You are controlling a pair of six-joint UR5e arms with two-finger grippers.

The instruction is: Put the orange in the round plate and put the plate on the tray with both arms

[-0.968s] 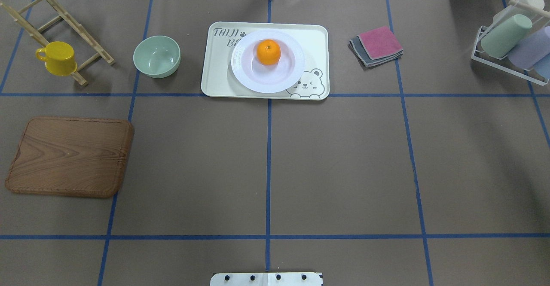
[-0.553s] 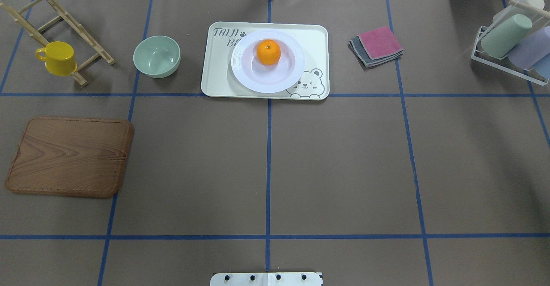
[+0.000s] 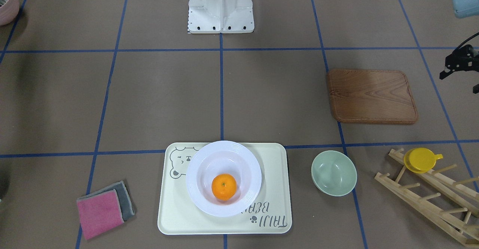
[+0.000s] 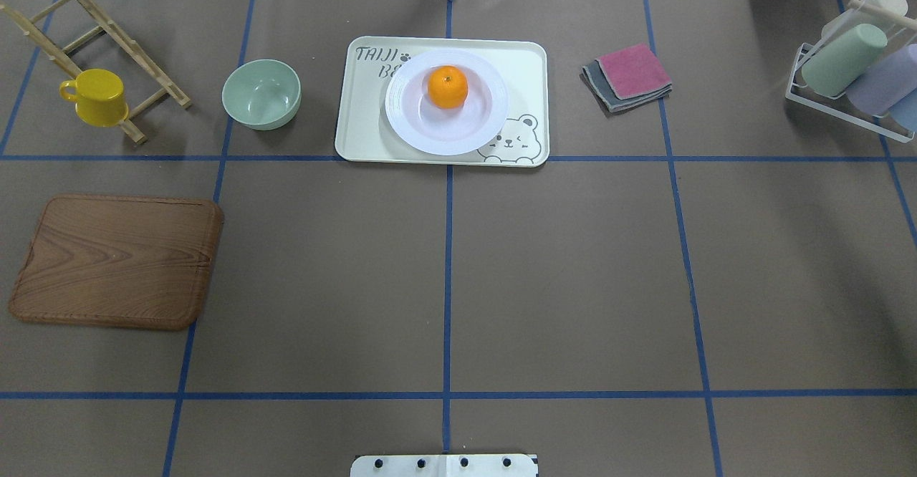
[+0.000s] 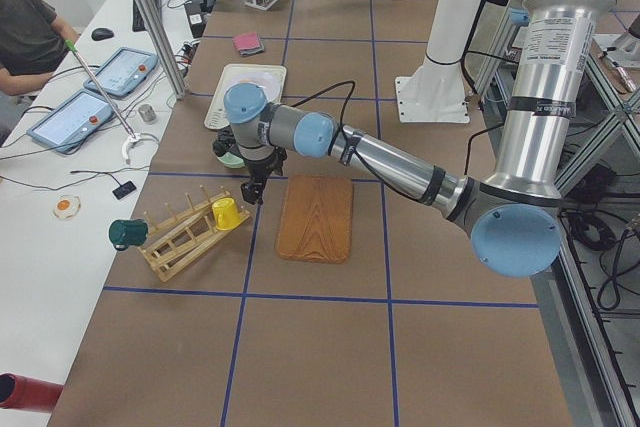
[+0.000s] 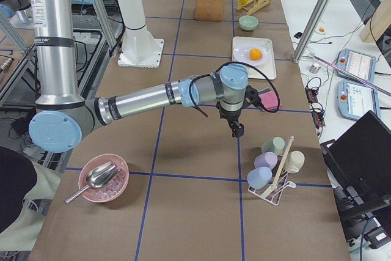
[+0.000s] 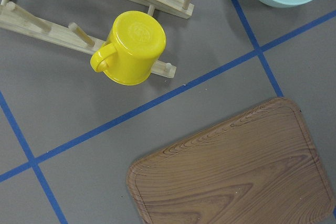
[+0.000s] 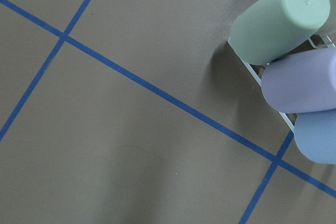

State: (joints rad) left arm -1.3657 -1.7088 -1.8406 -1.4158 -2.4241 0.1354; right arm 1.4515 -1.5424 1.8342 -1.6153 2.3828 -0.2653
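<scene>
**Orange on plate, plate on tray, both arms off to the sides**

A brown table (image 4: 573,283) marked with a grid of blue tape fills the overhead view. Read that view as a clock face, with the robot's base at 6 o'clock.

At 12 o'clock you have the tray (image 4: 526,61), cream with a grey bear print, lying flat. The round plate (image 4: 408,115) sits on the tray and covers most of its middle. The orange (image 4: 448,87) rests in the plate's sunken centre, towards the plate's 12 o'clock side, stem dimple up.

At 11 o'clock, just beside the tray but not touching it, stands a pale green bowl (image 4: 261,94). At 10 o'clock a yellow cup (image 4: 97,97) hangs upside down on a wooden rack (image 4: 107,33). At 8 o'clock lies a wooden board (image 4: 114,261). At 1 o'clock is a small stack of folded cloths (image 4: 630,76), pink over grey. At 2 o'clock a wire rack (image 4: 831,108) holds pastel cups on their sides.

Your left gripper (image 5: 256,192) hangs above the table between the yellow cup and the wooden board, holding nothing. Its fingers are spread.

Your right gripper (image 6: 236,131) hangs over bare table between the cloths and the wire rack, well apart from the tray. Its fingers are spread too.
</scene>
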